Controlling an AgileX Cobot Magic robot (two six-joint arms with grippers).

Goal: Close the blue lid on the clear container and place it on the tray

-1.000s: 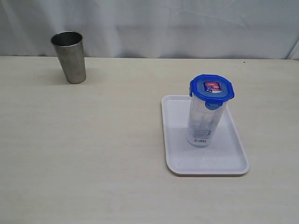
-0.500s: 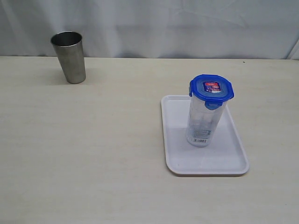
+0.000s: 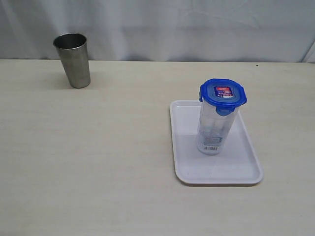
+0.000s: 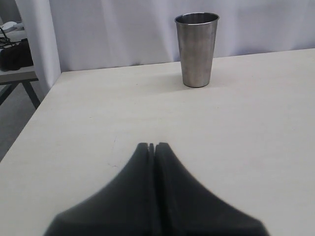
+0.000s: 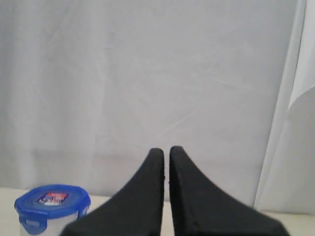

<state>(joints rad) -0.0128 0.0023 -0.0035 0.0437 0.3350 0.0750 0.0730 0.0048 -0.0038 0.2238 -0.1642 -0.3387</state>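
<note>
Sitting upright on the white tray [image 3: 187,169], the clear container [image 3: 213,133] has its blue lid [image 3: 223,93] on top.
The right gripper [image 5: 166,150], pinched together and empty, hangs apart from the lid; the left gripper [image 4: 151,146], closed up too, faces the steel tumbler [image 4: 197,49], well apart from the container.

High exterior, level right wrist share blue lid [image 3: 222,93].

One container [image 3: 214,132], one blue lid [image 3: 223,93], one tray [image 3: 189,172], one tumbler [image 3: 74,60] (plus two: left gripper [image 4: 154,145], right gripper [image 5: 166,150])
</note>
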